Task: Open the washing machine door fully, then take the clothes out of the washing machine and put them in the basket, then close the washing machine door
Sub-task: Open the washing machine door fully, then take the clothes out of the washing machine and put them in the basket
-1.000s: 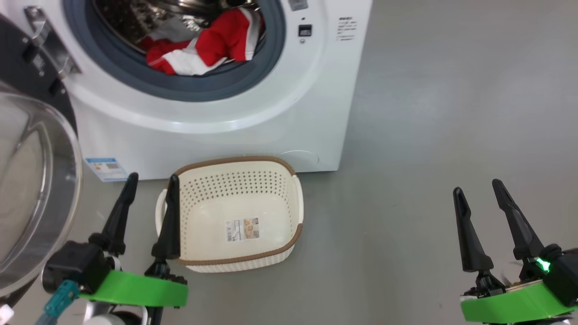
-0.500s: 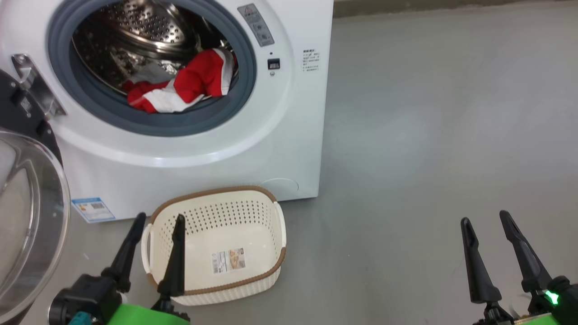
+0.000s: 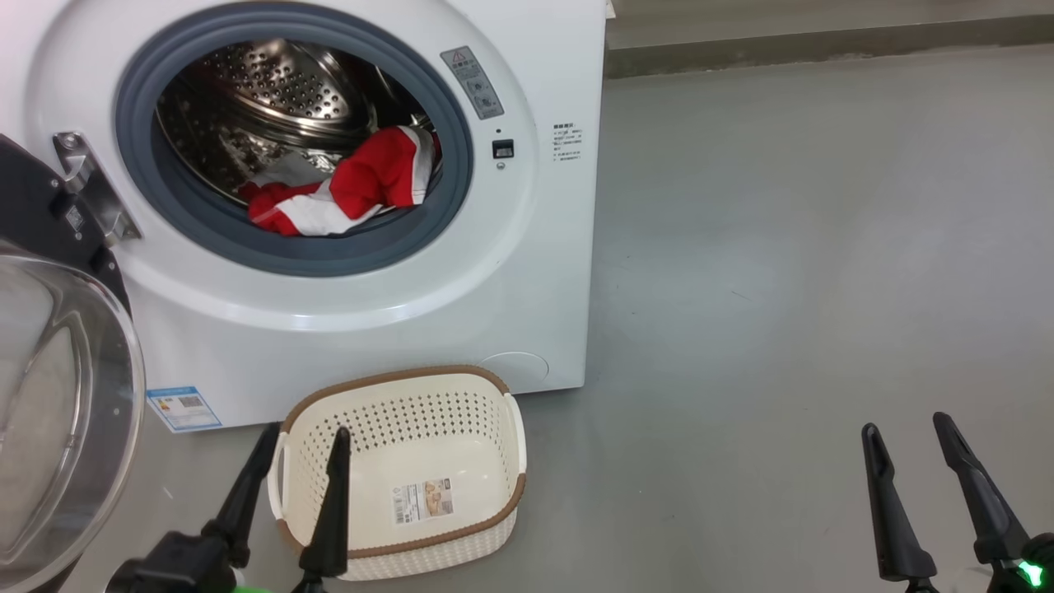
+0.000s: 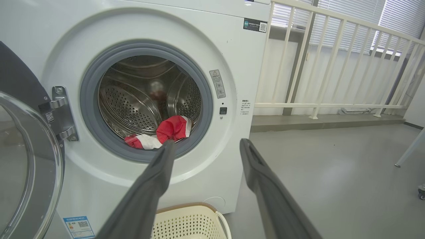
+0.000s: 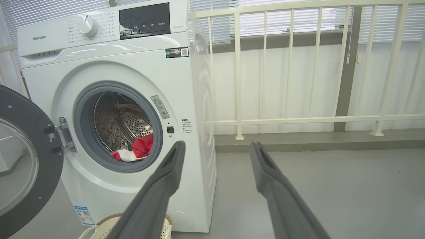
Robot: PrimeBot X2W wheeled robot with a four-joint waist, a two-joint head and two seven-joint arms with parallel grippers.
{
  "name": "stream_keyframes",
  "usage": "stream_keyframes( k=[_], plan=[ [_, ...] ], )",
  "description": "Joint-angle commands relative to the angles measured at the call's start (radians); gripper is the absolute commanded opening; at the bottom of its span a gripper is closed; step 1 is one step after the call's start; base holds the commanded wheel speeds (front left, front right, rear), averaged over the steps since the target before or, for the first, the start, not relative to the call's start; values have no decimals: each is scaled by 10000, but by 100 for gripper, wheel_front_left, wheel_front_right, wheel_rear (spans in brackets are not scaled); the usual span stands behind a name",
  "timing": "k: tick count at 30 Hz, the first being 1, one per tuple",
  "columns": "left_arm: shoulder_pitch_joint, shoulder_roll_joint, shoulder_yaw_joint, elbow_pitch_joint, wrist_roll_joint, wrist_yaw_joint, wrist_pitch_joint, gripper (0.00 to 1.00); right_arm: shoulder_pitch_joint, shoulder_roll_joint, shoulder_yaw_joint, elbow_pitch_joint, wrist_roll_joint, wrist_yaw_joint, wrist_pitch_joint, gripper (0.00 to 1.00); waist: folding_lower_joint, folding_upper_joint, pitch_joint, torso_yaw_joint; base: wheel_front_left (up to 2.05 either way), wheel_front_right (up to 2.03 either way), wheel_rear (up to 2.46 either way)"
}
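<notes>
The white washing machine (image 3: 510,272) stands with its door (image 3: 58,395) swung wide to the left, black rim and glass bowl facing me. Red and white clothes (image 3: 354,185) lie at the front lip of the steel drum, also seen as clothes (image 4: 162,132) and clothes (image 5: 136,149). The cream basket (image 3: 494,412) sits empty on the floor just in front of the machine. My left gripper (image 3: 300,441) hangs open over the basket's left end. My right gripper (image 3: 906,428) is open above bare floor at the lower right. Both hold nothing.
Grey floor (image 3: 782,288) stretches to the right of the machine. A cream railing (image 5: 298,66) on a low step (image 5: 315,139) runs behind, with blinds above. A pale leg (image 4: 410,149) stands at the far right.
The head camera has tilted up, so the machine, basket and both grippers sit lower in the picture and more of the drum shows. Both grippers stay open and empty.
</notes>
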Motion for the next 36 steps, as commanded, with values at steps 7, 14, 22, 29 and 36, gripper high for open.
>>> stream_keyframes(
  k=[7,14,22,29,36],
  plan=[
    [71,185,243,-370,184,181,29,100,-113,-171,-287,-248,97,62,3,100,0,0,-26,0,0,0,0],
    [127,239,245,-366,175,284,51,100,-101,-171,-361,-233,98,62,29,100,0,0,-54,-38,0,0,0],
    [122,265,212,-328,157,389,73,100,-141,-171,-353,-204,112,62,16,100,0,0,-50,7,0,0,0],
    [91,274,197,-255,106,480,113,100,-197,-171,-331,-210,75,62,38,100,0,0,-63,78,0,0,0],
    [99,317,179,-248,62,532,115,100,-216,-171,-318,-240,82,62,63,100,0,0,-84,78,0,0,0]
  ],
)
